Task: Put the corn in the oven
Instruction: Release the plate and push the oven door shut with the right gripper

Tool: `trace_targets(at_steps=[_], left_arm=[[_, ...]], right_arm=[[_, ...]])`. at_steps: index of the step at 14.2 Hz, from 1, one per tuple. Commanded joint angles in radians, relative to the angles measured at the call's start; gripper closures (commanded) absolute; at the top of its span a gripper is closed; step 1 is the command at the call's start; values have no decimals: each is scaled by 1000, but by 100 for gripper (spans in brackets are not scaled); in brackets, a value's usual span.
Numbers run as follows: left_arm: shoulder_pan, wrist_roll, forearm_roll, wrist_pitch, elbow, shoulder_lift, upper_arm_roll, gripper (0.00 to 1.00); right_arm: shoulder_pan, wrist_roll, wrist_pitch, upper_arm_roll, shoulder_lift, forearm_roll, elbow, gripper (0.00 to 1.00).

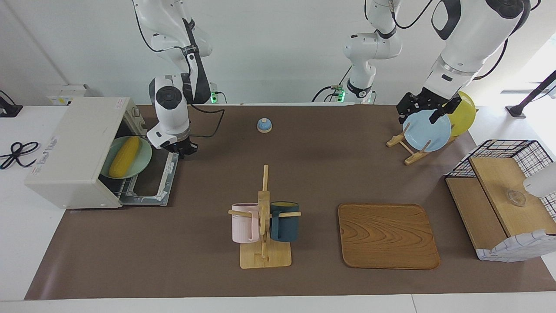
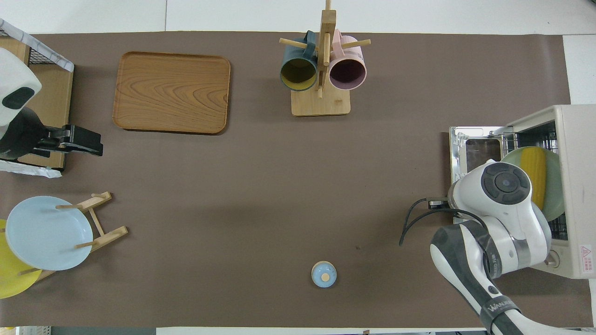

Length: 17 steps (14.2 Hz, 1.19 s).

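The yellow corn [image 1: 124, 156] lies on a pale green plate [image 1: 144, 161] on the wire rack inside the off-white oven [image 1: 74, 152] at the right arm's end of the table. The oven's door [image 1: 152, 184] hangs open, flat over the table. My right gripper [image 1: 183, 150] hovers just beside the door's edge nearest the robots and holds nothing. In the overhead view the corn [image 2: 534, 170] shows inside the oven [image 2: 577, 186], and the right arm's wrist hides its gripper. My left gripper [image 1: 428, 112] is open and empty, raised between the plate rack and the tray.
A wooden rack holds a blue plate [image 1: 426, 130] and a yellow plate [image 1: 464, 112]. A small blue bell [image 1: 264, 125] sits near the robots. A mug tree [image 1: 264, 217] carries a pink and a dark blue mug beside a wooden tray [image 1: 386, 234]. A wire-and-wood basket shelf [image 1: 499, 195] stands at the left arm's end.
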Motion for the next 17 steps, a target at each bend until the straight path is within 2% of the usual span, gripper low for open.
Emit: trace_targets(at_steps=[1, 9, 12, 17], left_arm=[[18, -1, 12, -7, -11, -11, -15, 0], [18, -2, 12, -7, -11, -11, -15, 0], [18, -2, 12, -7, -11, -12, -15, 0], [18, -2, 12, -7, -11, -11, -15, 0]], right_arm=[[-9, -2, 22, 7, -35, 12, -36, 100], [-37, -30, 11, 4, -35, 3, -34, 100], [-35, -30, -3, 4, -34, -43, -17, 100], [-26, -28, -139, 4, -14, -103, 82, 100]])
